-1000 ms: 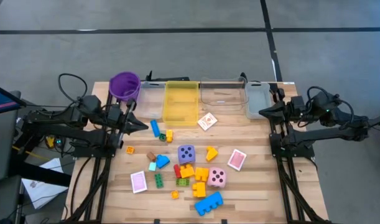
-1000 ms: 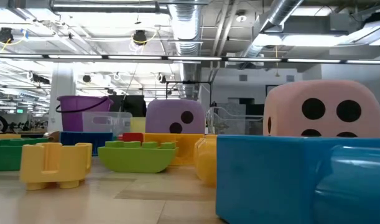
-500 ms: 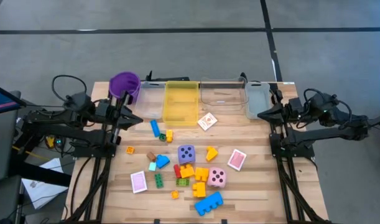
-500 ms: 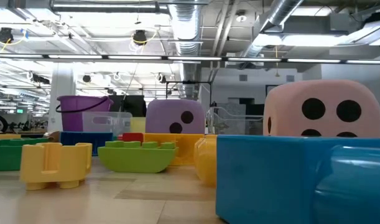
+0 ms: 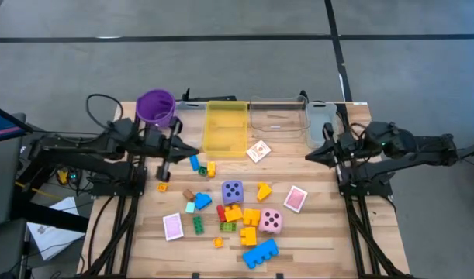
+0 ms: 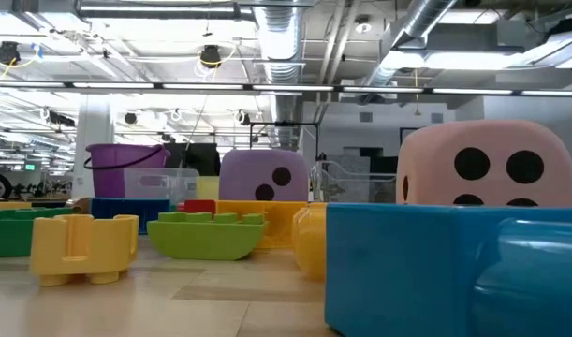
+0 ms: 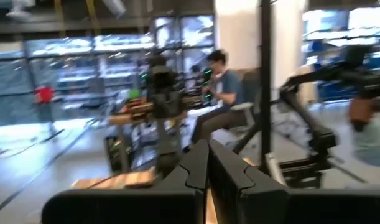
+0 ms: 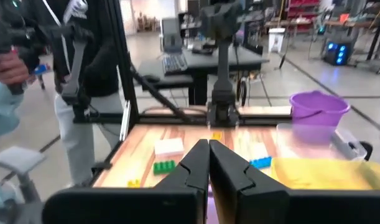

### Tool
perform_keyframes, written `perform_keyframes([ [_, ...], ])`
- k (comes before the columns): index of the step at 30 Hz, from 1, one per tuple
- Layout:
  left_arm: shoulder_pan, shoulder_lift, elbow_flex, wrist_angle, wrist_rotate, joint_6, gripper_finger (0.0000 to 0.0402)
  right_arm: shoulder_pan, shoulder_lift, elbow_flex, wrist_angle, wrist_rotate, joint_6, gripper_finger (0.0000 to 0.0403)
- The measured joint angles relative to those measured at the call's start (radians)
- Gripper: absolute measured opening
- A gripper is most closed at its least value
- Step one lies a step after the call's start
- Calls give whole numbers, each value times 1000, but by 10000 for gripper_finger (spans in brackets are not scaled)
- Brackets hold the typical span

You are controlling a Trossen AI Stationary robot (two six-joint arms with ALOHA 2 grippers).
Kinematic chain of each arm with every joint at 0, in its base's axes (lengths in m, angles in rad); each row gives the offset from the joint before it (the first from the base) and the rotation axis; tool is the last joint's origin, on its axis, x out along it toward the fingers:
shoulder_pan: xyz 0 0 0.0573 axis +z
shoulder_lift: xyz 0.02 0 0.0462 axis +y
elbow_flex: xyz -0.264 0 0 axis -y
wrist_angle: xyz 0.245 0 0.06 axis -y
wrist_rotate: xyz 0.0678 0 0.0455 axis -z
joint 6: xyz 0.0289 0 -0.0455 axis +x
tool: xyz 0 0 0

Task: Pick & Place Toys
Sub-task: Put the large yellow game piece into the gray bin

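Toys lie scattered on the wooden table: a purple die [image 5: 232, 191], a pink die [image 5: 271, 221], a big blue brick [image 5: 259, 253], a long blue brick [image 5: 193, 160], yellow, orange, green and red bricks [image 5: 240, 215], and pink-backed cards [image 5: 172, 226] [image 5: 295, 198]. My left gripper [image 5: 195, 149] is shut and empty above the table's left part. My right gripper [image 5: 308, 156] is shut and empty above the right part. Both show shut in their wrist views [image 7: 208, 171] [image 8: 208, 158].
A purple cup [image 5: 155, 107], a clear bin [image 5: 188, 125], a yellow bin [image 5: 225, 127] and two more clear bins [image 5: 277, 118] [image 5: 320, 124] stand along the far edge. A white card [image 5: 258, 151] lies before the clear bin just right of the yellow bin. People show beyond the table in the wrist views.
Both arms have swung in over the table. My left gripper has moved toward the table's right. My right gripper has moved toward the table's left and a little nearer. The toys have stayed in place.
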Motion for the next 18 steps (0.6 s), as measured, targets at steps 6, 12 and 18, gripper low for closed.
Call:
perform_keyframes([
  [6, 0, 50, 0, -57, -106, -9, 0, 42, 7, 0, -64, 32, -64, 1],
  [12, -3, 59, -1, -124, -111, -42, 0, 102, 8, -27, -71, 32, -51, 1],
  [18, -32, 84, -23, -134, -182, 104, 0, 148, 29, -83, -34, 119, -34, 1],
])
